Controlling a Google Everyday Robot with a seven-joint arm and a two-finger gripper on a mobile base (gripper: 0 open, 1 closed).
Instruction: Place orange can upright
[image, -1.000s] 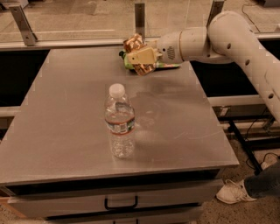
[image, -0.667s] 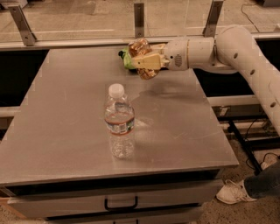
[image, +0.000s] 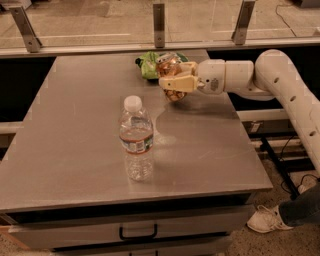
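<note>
Camera view gives you the metal table (image: 70, 110) with a clear water bottle (image: 136, 140) standing upright left of centre, white cap on, well apart from everything else. Farther back, near the far edge, a green packet (image: 148, 65) lies flat. Just beside it on the right, the orange can (image: 168, 63) sits clamped between the tan fingers (image: 179, 83) of the gripper (image: 168, 80); you cannot tell whether it touches the tabletop. The white arm (image: 280, 75) reaches in from the right.
</note>
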